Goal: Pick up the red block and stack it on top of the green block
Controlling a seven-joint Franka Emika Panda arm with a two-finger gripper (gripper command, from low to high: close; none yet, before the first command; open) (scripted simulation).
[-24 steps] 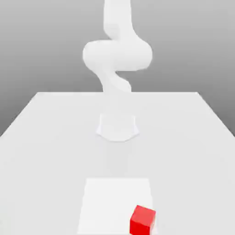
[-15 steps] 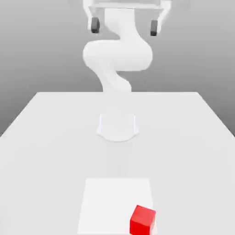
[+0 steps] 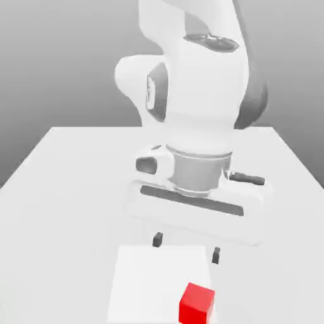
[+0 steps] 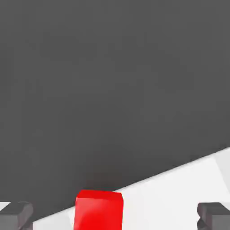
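Red block [image 3: 197, 304]: sits on the white table [image 3: 76, 183], near its front edge, untouched. Gripper [image 3: 186, 247]: hangs above and behind it, fingers spread wide, holding nothing.

Simulated workspace: plain white table [image 3: 69, 190], grey void.

the red block [image 3: 197, 304] has plain, matt faces, smooth and unmarked, with an even colour like painted plastic. the robot arm [image 3: 190, 82] wears a smooth white shell that looks like moulded plastic, faintly glossy where light catches its curves, with a duller grey ring at the wrist. the gripper [image 3: 186, 247] ends in dark grey fingertips [image 4: 17, 214], matt like rubber. the table [image 3: 69, 190] is flat, smooth, matt white. a brighter white square patch [image 3: 149, 278] on it looks equally smooth.
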